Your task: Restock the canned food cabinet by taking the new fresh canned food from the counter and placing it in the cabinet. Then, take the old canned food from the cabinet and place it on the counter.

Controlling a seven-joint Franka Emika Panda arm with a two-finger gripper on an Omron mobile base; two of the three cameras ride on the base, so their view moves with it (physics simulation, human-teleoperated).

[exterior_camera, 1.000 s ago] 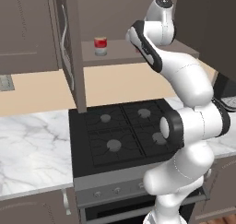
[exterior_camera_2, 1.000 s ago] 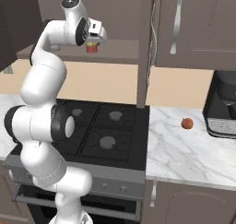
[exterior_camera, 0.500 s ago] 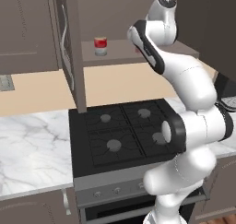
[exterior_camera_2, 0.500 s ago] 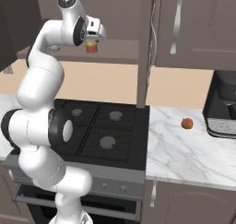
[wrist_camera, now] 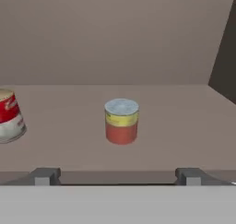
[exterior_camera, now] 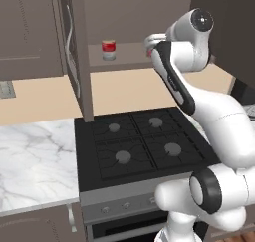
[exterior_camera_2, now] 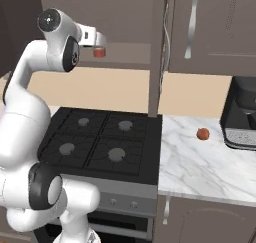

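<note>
Looking along the end effector (wrist_camera: 118, 176), you have its fingers spread wide and empty, with the new fresh canned food (wrist_camera: 121, 120) standing upright on the cabinet shelf (wrist_camera: 175, 121) straight ahead, clear of both tips. Your next target, I judge, is that new one, with the old canned food (wrist_camera: 9, 115), also upright, lying well off toward that view's left edge.

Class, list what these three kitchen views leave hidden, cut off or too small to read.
- Old can: hand view, left edge crops it.
- New can: right base view, partly behind the tool.
- Can labels: too small in the base views.
- Dark appliance: right base view, cut by the right edge.
</note>
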